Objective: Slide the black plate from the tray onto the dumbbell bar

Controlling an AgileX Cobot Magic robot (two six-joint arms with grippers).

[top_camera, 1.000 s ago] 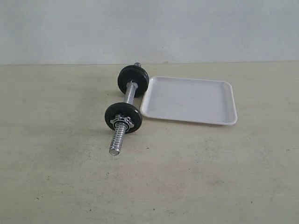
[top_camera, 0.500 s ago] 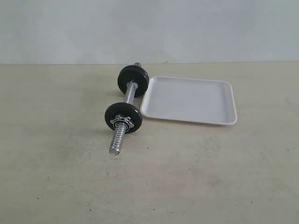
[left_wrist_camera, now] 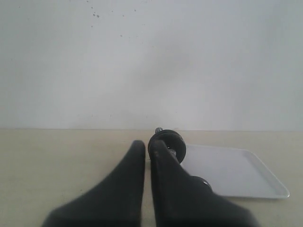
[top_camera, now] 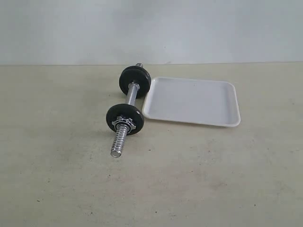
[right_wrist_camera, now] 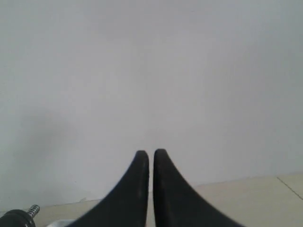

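The dumbbell bar [top_camera: 131, 93] lies on the table just left of the tray [top_camera: 191, 100], its threaded end [top_camera: 118, 141] towards the front. One black disc [top_camera: 136, 118] sits on the near half behind a chrome star nut. A thicker black disc [top_camera: 128, 78] sits at the far end. The tray holds nothing, and I cannot tell which disc is the black plate. Neither gripper shows in the exterior view. My left gripper [left_wrist_camera: 147, 144] is shut and empty, short of the far disc [left_wrist_camera: 174, 143]. My right gripper [right_wrist_camera: 150, 153] is shut and empty, facing the wall.
A pale wall stands right behind the table. Bare tabletop lies in front of the bar and the tray [left_wrist_camera: 236, 170]. A black disc [right_wrist_camera: 14, 219] and the bar's tip [right_wrist_camera: 33, 209] show in the corner of the right wrist view.
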